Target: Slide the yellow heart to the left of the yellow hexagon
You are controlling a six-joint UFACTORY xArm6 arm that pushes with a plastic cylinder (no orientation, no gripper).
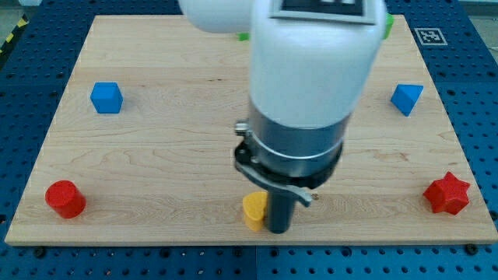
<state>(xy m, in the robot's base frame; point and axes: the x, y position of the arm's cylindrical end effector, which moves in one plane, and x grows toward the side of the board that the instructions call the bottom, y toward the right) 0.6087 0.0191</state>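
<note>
A yellow block (253, 210), partly hidden so its shape is unclear, lies near the board's bottom edge at the view's middle. My tip (278, 230) stands right next to it on its right side, touching or nearly touching. The arm's large white and dark body (307, 101) covers the board's middle and top. No second yellow block shows; it may be hidden behind the arm.
A blue cube (106, 97) lies at the left. A blue block (406, 99) lies at the right. A red cylinder (64, 199) sits bottom left, a red star (447, 194) bottom right. Green bits (387, 27) peek out behind the arm at the top. The wooden board's (156, 155) bottom edge is close to the tip.
</note>
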